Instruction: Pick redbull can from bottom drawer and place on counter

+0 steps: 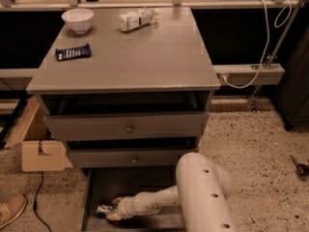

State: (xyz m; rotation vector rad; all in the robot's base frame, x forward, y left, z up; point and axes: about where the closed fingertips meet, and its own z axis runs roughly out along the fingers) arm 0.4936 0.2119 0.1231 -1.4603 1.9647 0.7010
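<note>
Low in the bottom drawer (140, 181), the redbull can (102, 210) lies just left of the hand (114, 215), apparently touching it; whether the hand is closed on it I cannot tell.

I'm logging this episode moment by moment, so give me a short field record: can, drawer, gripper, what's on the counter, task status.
redbull can: inside the bottom drawer, towards its left side
bottom drawer: pulled open
gripper: low inside the bottom drawer, right at the can
counter: holds a white bowl, a plastic bottle on its side, and a dark snack packet
task status: can not yet on the counter
</note>
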